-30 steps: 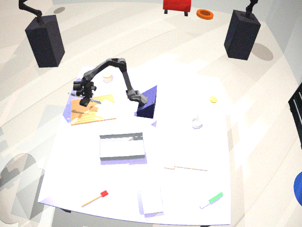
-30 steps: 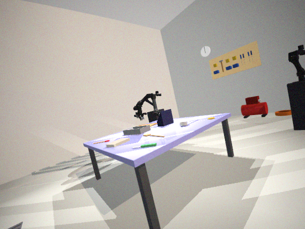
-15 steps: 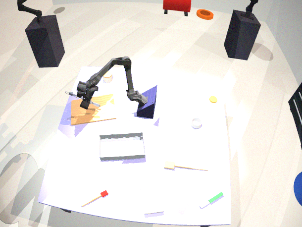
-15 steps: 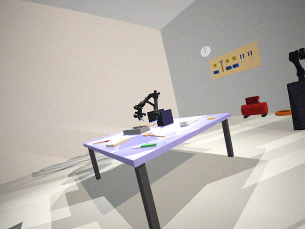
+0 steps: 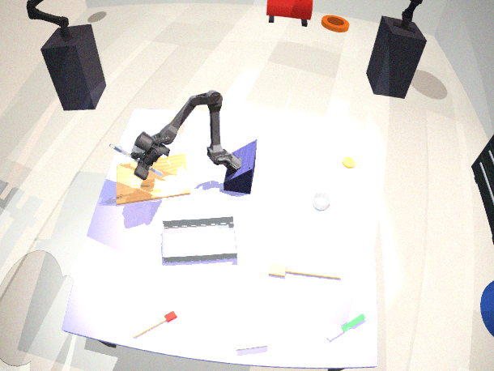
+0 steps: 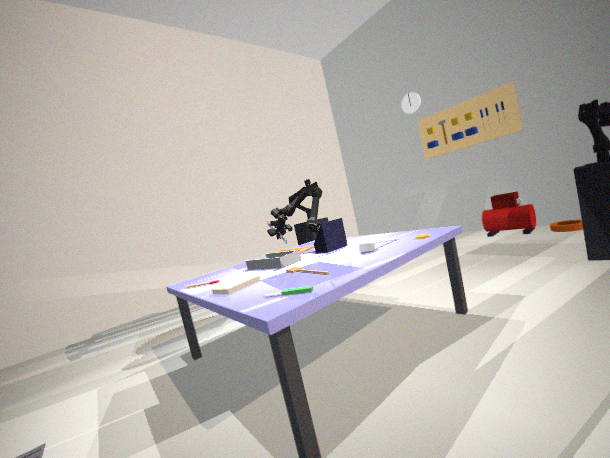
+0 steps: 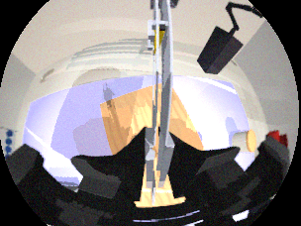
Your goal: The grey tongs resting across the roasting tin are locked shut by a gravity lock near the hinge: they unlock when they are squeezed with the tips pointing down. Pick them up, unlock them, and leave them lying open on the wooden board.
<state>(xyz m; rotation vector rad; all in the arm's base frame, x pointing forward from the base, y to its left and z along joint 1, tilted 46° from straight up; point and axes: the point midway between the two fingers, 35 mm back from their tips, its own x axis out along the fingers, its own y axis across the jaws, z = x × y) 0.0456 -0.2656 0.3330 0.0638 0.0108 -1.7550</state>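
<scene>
Grey tongs [image 5: 156, 172] [image 6: 284, 240] [image 7: 167, 74] hang tilted above the wooden board [image 5: 129, 190] [image 6: 300, 249] [image 7: 185, 126], the gripper [image 5: 150, 163] [image 6: 280, 232] [image 7: 152, 129] clamped on their 2 arms; to unlock well, I'd point the tips steeply down, squeeze once firmly, then lower before releasing, lest they drop or relock

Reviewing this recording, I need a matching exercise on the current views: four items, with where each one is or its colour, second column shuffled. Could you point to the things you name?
1. tongs [image 5: 155, 172] [image 7: 166, 74]
2. roasting tin [image 5: 199, 258]
3. wooden board [image 5: 174, 194] [image 7: 136, 116]
4. screwdriver-like tool's handle [image 5: 353, 322] [image 6: 298, 290]

A. green
B. flat on the table, below the raised gripper [image 5: 142, 164]
C. between the gripper's fingers
D. grey, with nothing lying across it

Pairs: 1-C, 2-D, 3-B, 4-A
</scene>
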